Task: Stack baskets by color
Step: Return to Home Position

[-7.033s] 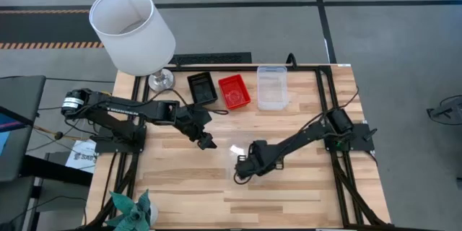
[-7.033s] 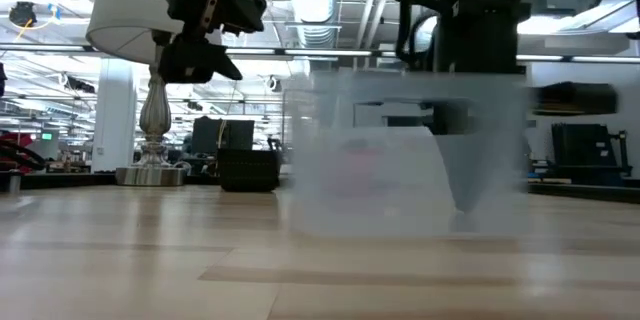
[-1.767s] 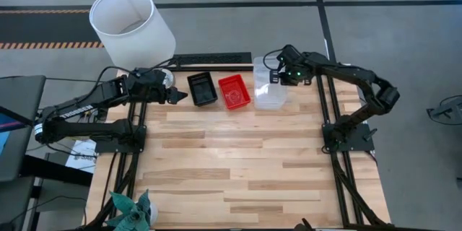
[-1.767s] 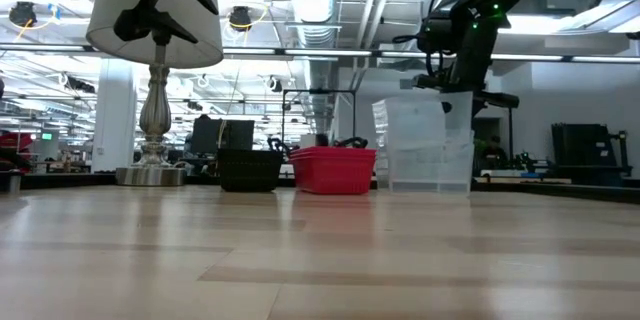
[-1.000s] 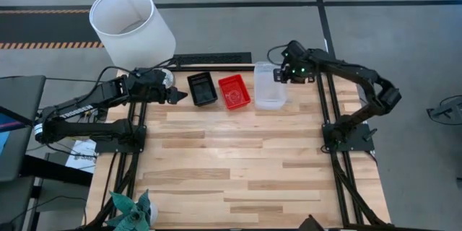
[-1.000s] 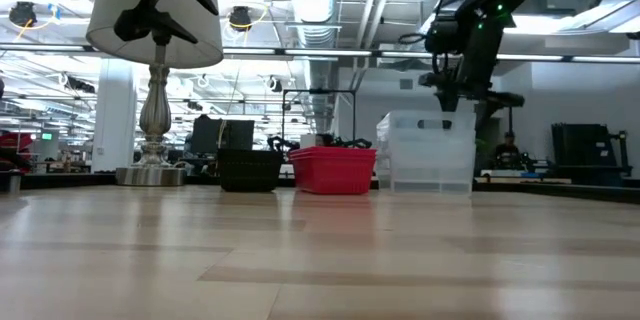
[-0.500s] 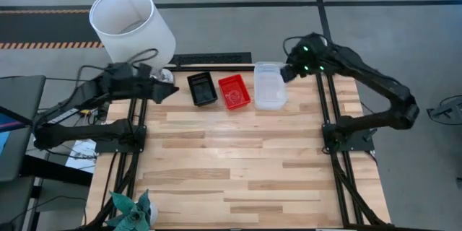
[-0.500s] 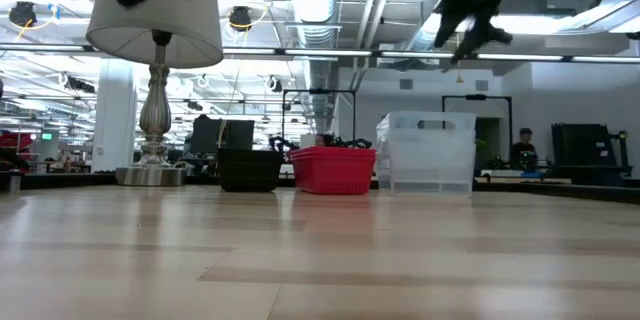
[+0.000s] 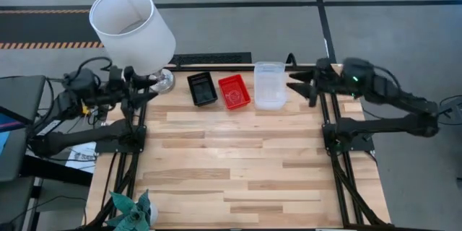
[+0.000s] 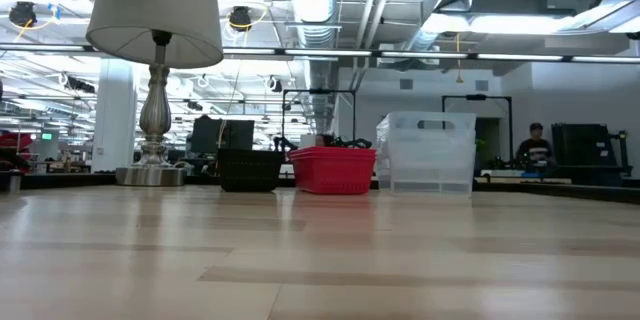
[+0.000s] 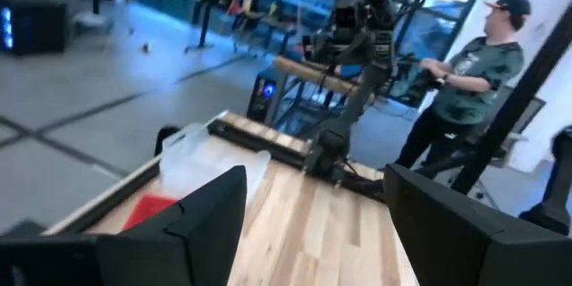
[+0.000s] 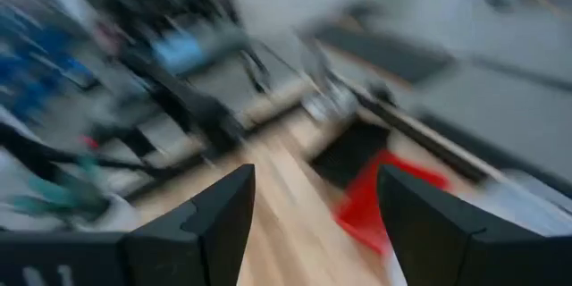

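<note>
Three baskets stand in a row along the table's far edge, each resting on its base: black [image 9: 202, 88], red [image 9: 234, 91] and clear [image 9: 270, 85], the clear one with a second clear basket inside it. In the low view the clear one [image 10: 430, 153] rises higher than the red [image 10: 333, 170] and the black [image 10: 249, 170]. My left gripper [image 9: 149, 89] hangs open off the far left corner, beside the lamp base and apart from the black basket. My right gripper [image 9: 296, 84] is open to the right of the clear basket, clear of it. Both wrist views show empty gaps [image 11: 317, 223] [image 12: 313, 223].
A lamp with a white shade [image 9: 132, 29] stands on its metal base [image 9: 162, 79] at the far left corner. A green plant [image 9: 135, 209] sits at the near left corner. A person [image 11: 460, 89] stands beyond the table. Bare wood [image 9: 238, 159] fills the middle and near side.
My right gripper has risen from low over the middle of the table and moved toward the far edge, leaving the low view. My left gripper has risen and pulled back toward the left edge, away from the black basket. A second clear basket has moved from mid-table into the clear one at the far edge.
</note>
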